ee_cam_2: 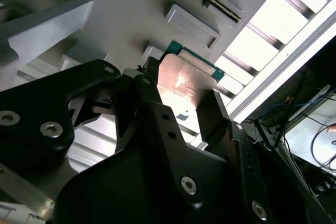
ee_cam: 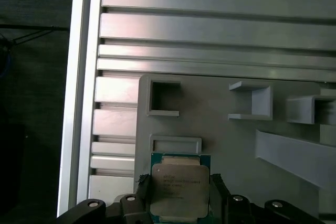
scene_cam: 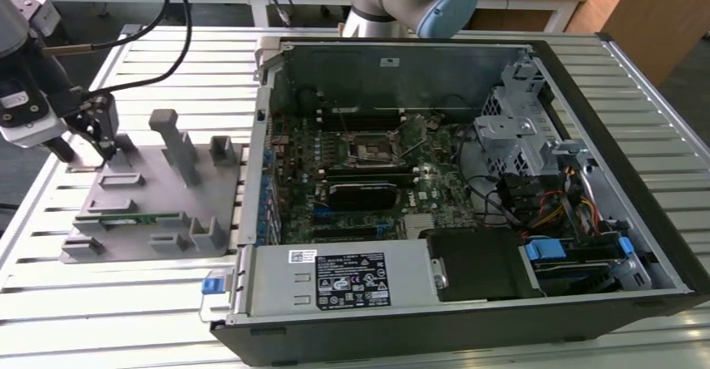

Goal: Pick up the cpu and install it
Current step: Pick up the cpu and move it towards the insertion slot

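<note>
The cpu (ee_cam: 178,188), a flat square chip with a silver top and a green rim, sits between my two black fingers in both wrist views. My gripper (ee_cam: 180,184) is shut on the cpu (ee_cam_2: 186,80), one finger (ee_cam_2: 149,85) against each of two opposite edges. In the exterior view my gripper (scene_cam: 106,146) hangs over the far corner of the grey holder tray (scene_cam: 145,219), at the exterior view's left. The open computer case (scene_cam: 621,178) lies to the exterior view's right, with the motherboard's square socket (scene_cam: 372,146) in its middle.
Upright grey posts (scene_cam: 178,145) and brackets rise from the tray beside my gripper. A green memory stick (scene_cam: 128,218) lies in the tray's near part. Inside the case are a silver-grey power supply (scene_cam: 332,282), drive cages (scene_cam: 521,111) and cables (scene_cam: 554,211). The slatted metal table (scene_cam: 133,302) surrounds everything.
</note>
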### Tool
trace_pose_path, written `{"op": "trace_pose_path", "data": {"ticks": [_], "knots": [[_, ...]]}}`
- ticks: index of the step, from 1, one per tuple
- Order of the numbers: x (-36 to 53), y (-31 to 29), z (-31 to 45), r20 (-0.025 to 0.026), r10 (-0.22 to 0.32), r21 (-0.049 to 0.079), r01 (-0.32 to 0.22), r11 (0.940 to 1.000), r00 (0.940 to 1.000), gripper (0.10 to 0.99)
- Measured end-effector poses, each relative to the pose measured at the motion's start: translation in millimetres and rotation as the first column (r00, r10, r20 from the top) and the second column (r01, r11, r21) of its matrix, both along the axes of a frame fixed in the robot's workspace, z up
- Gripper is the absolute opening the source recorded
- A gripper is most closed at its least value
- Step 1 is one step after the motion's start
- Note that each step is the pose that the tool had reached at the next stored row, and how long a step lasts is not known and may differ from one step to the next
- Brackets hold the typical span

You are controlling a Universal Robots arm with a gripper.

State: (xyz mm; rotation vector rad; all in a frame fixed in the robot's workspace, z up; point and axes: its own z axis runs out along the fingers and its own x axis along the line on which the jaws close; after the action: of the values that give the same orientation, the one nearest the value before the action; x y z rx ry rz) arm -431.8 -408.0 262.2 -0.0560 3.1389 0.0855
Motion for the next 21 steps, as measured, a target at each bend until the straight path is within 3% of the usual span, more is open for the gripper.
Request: {"op": "trace_pose_path", "data": {"ticks": [21], "knots": [[0.0,0.0,12.0,0.0002,0.000,0.000,0.000,1.0000,1.0000,0.537]]}}
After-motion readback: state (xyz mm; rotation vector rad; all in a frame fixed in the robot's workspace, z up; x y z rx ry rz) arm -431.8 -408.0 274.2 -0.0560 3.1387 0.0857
